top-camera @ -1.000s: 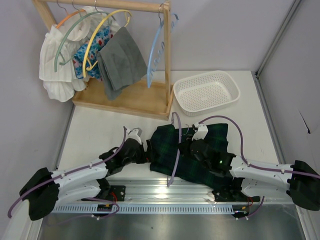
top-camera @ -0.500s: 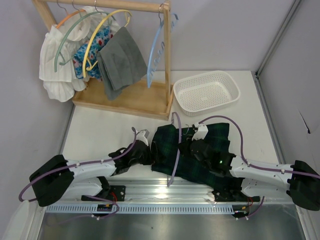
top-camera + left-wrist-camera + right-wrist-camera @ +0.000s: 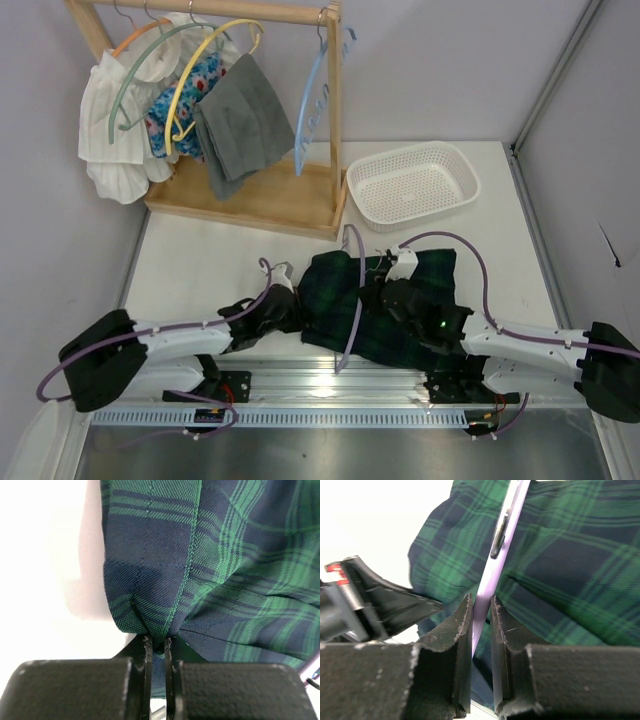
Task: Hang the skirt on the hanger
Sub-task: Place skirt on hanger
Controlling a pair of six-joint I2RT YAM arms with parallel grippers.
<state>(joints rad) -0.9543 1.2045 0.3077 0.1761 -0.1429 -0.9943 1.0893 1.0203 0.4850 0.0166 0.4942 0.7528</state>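
From above, the tartan skirt (image 3: 400, 300) lies crumpled at the near edge of the white desk (image 3: 200, 262), its hem close to the metal rail between the two arm bases. A lilac hanger (image 3: 354, 300) lies across it, running from 12 to 6 o'clock. The left gripper (image 3: 292, 306) sits at the skirt's 9 o'clock edge. The right gripper (image 3: 368, 292) is on top of the cloth beside the hanger. Bare desk opens from 9 to 11 o'clock of the skirt. Beyond that stands the wooden rack (image 3: 250, 200), hung with clothes and a blue hanger (image 3: 310, 100). A white basket (image 3: 412, 185) sits at 1 o'clock, apart from the skirt. Grey walls close in on the left and right sides.

In the left wrist view, the left gripper (image 3: 156, 645) is pressed together, pinching a fold at the skirt's (image 3: 210, 555) edge. White desk (image 3: 50, 555) shows at 9 o'clock.

In the right wrist view, the right gripper (image 3: 481, 605) is clamped on the lilac hanger's (image 3: 492, 575) bar, just below a metal clip (image 3: 499, 535). The skirt (image 3: 570, 555) is spread beneath, and bright desk (image 3: 380, 515) shows at 10 o'clock.
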